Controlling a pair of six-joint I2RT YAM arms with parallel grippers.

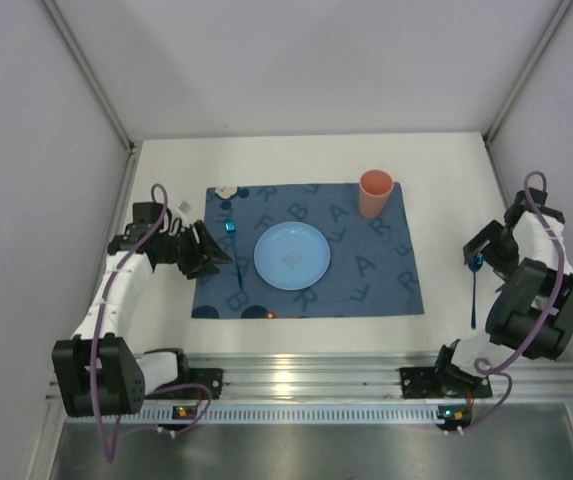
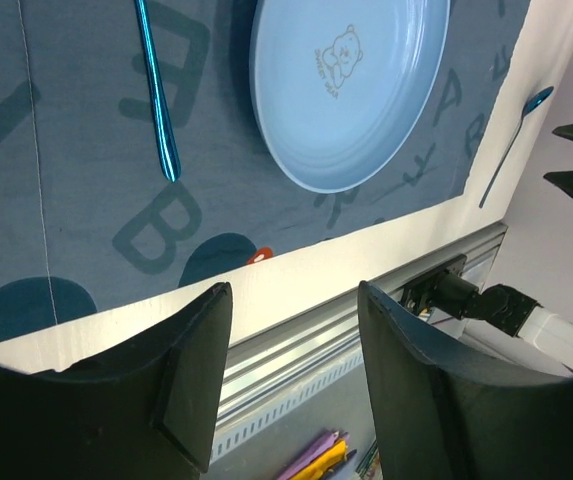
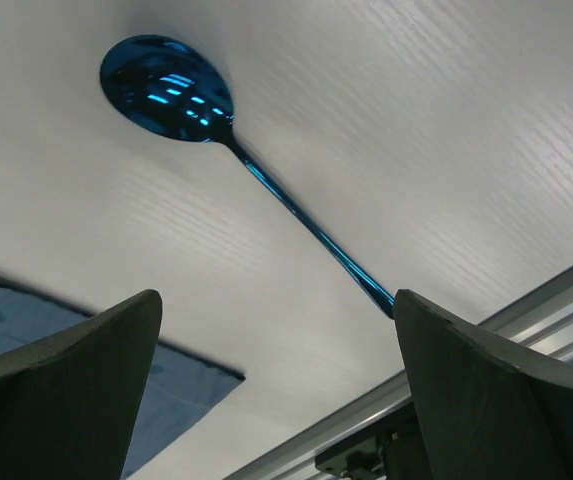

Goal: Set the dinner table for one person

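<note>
white bench (image 1: 446, 200): letter-print blue mat (image 1: 386, 270) carrying light blue plate (image 1: 292, 255), orange cup (image 1: 376, 192); blue spoon (image 3: 166, 88) right of mat under spread right pincer (image 3: 276, 295); left pincer (image 2: 294, 300) spread, empty.

Left wrist view crops light blue round plate (image 2: 351, 90) and slim shiny blue utensil (image 2: 156, 90) at top edge, tiny white object (image 1: 226, 191) at dark blue cloth mat (image 1: 376, 270) corner unidentifiable

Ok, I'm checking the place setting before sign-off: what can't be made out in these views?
- Blue utensil left of the plate: head cut off by the left wrist view's top edge, though overhead it shows as a fork.
- White object at the mat's far left corner: too small overhead.
- Handle end of the spoon: hidden behind the right tool, right wrist view.
</note>
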